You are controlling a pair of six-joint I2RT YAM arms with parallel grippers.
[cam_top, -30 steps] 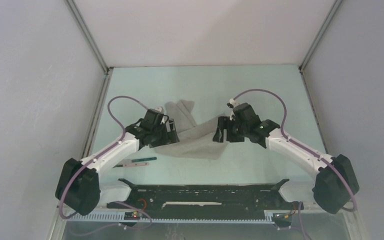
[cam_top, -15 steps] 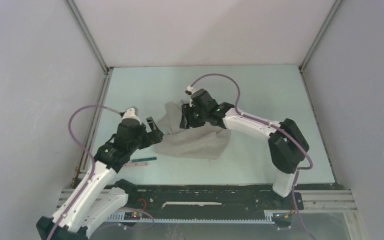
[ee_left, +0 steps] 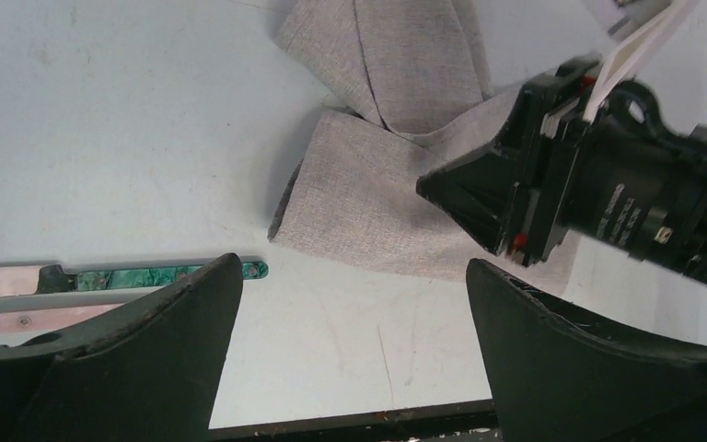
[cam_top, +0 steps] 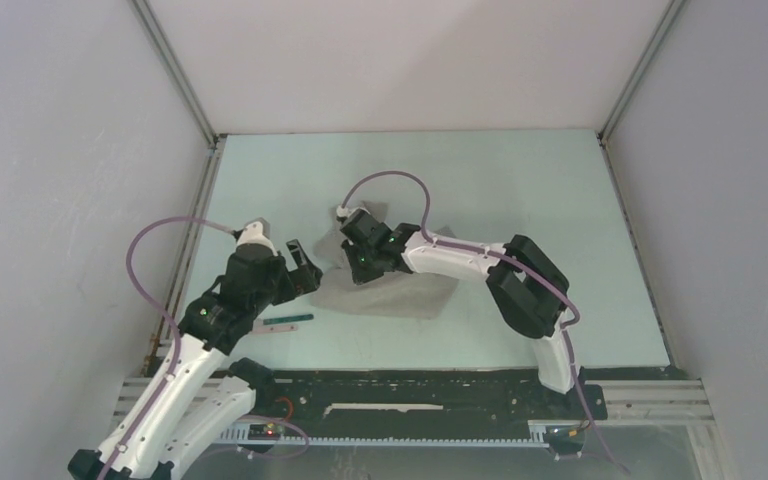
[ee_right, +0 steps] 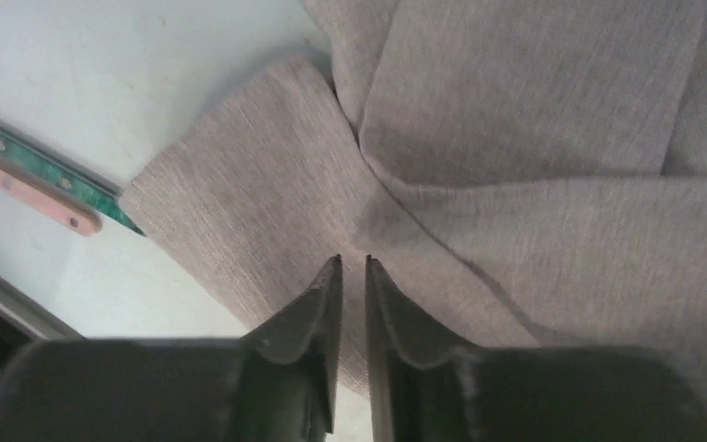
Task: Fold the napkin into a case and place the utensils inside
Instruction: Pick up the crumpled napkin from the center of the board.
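Note:
The light grey napkin (cam_top: 405, 292) lies crumpled in the middle of the table, with folds crossing over one another (ee_right: 534, 110). My right gripper (cam_top: 358, 262) hangs over its left part, jaws drawn together to a thin slit (ee_right: 353, 258); the tips point at the cloth and some cloth shows between them. Open wide, my left gripper (cam_top: 305, 265) stands just left of the napkin's edge (ee_left: 368, 212) with bare table between its fingers (ee_left: 354, 267). The utensils lie near the front left: a green-handled piece (cam_top: 288, 320) (ee_left: 156, 274) (ee_right: 55, 175) beside a pinkish one (ee_left: 0, 281).
A black bar (cam_top: 410, 385) runs along the near edge of the table. White walls with metal rails (cam_top: 175, 80) close in the left, right and back sides. The right arm's elbow (cam_top: 525, 290) stands over the table to the right of the napkin.
My right arm has swung left across the napkin while its jaws closed to a slit. My left arm has risen and shifted slightly to the left, jaws open.

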